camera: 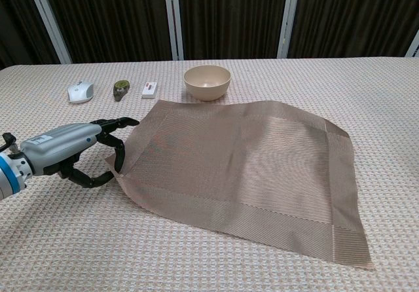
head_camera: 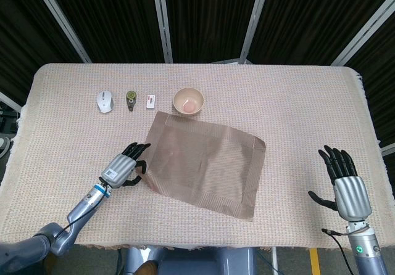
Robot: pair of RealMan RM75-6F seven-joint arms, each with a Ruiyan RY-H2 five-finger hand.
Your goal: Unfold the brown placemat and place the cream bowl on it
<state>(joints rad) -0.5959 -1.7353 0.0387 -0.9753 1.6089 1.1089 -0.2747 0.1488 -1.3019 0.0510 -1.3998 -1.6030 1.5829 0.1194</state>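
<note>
The brown placemat lies unfolded and flat, turned at an angle, in the middle of the table. Just beyond its far corner stands the cream bowl, upright, empty and apart from the mat. My left hand pinches the mat's left corner, fingers on top and thumb at the edge below. My right hand hovers above the near right of the table with its fingers spread, holding nothing; only the head view shows it.
A white mouse, a small green round item and a small white card-like item lie in a row left of the bowl. A woven beige cloth covers the table.
</note>
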